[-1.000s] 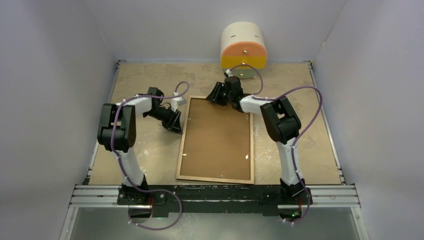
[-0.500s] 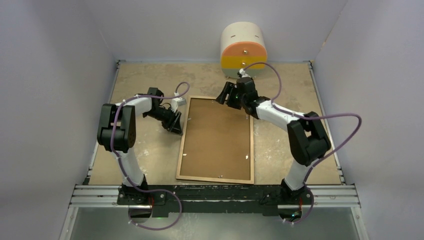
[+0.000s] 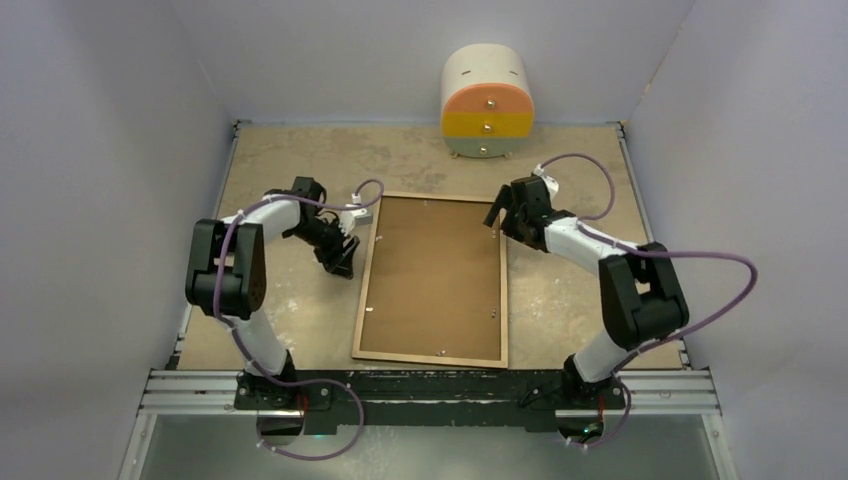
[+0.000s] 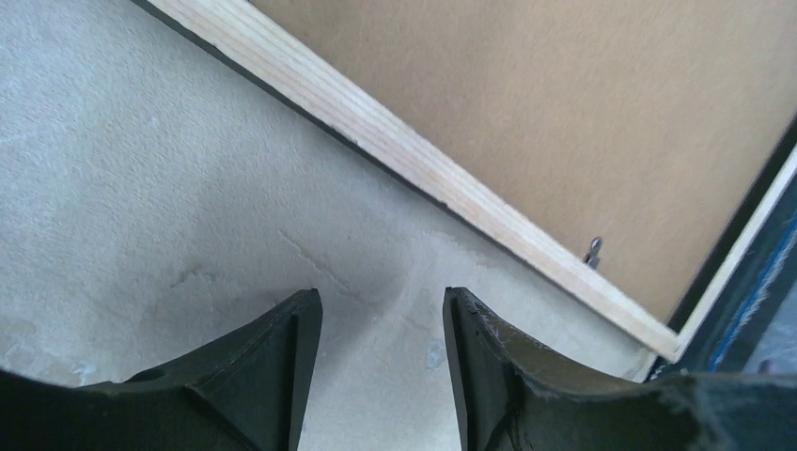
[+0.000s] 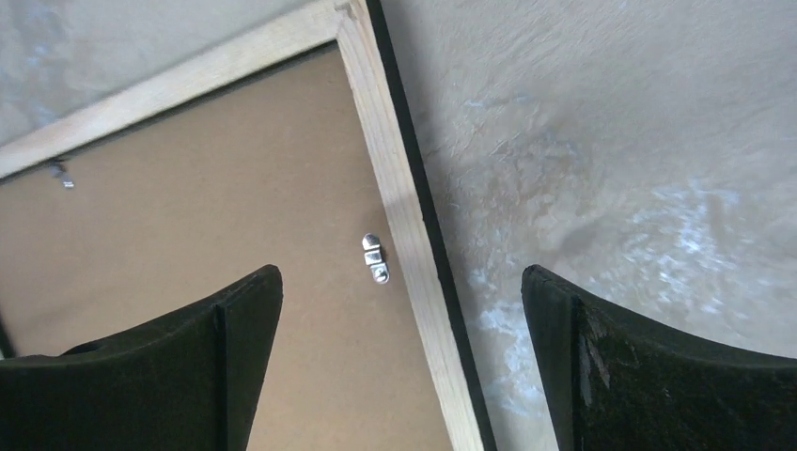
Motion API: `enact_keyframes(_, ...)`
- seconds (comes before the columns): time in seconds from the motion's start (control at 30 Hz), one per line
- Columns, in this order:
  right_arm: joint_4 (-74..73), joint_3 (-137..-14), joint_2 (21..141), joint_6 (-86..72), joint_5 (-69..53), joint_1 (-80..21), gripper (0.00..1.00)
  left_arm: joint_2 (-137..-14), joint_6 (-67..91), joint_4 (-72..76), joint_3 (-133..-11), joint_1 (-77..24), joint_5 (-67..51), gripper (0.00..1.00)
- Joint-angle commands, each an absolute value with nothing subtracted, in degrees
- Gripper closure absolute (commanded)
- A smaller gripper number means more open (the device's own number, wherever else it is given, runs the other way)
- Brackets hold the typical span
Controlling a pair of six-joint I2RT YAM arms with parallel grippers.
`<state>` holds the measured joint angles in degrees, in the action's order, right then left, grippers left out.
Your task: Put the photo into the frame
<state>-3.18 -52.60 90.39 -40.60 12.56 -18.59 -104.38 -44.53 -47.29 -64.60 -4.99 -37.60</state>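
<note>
The frame (image 3: 362,300) lies face down on the table, its light wood back up, and a brown backing board (image 3: 432,270) fills it. The photo is hidden. My left gripper (image 3: 343,262) hovers just off the frame's left rail (image 4: 423,160). It stands open (image 4: 382,293) over bare table, holding nothing. At the frame's far right corner my right gripper (image 3: 497,215) is wide open (image 5: 402,272). One of its fingers is above the backing board (image 5: 207,207) and the other above the table, with the right rail (image 5: 395,188) between them, untouched.
A small round drawer unit (image 3: 486,102) in white, orange and yellow stands against the back wall. Small metal clips (image 5: 375,256) sit along the inside of the frame's rails. Walls enclose the table on the left, the right and the back.
My right arm swung from the middle of the frame's far edge to its far right corner, and its jaws opened wide. The left gripper opened further and shifted slightly towards me.
</note>
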Motion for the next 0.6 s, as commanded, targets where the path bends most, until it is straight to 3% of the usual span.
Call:
enact_keyframes(0.0,-0.3,-56.6,98.5,-41.7,8.6,-19.0,0.01,-101.7,-48.5,-44.9,-58.7,-7.9,-29.6,0.47)
enact_keyframes(0.3,3.8,-72.8,111.4,-41.7,-0.8,-25.7,0.03,-100.6,-48.4,-43.9,-54.5,-10.3,-28.1,0.47)
enact_keyframes(0.57,-4.1,-109.9,136.8,-40.7,-13.4,-36.0,0.03,-100.4,-47.2,-45.5,-55.6,-11.5,-31.0,0.47)
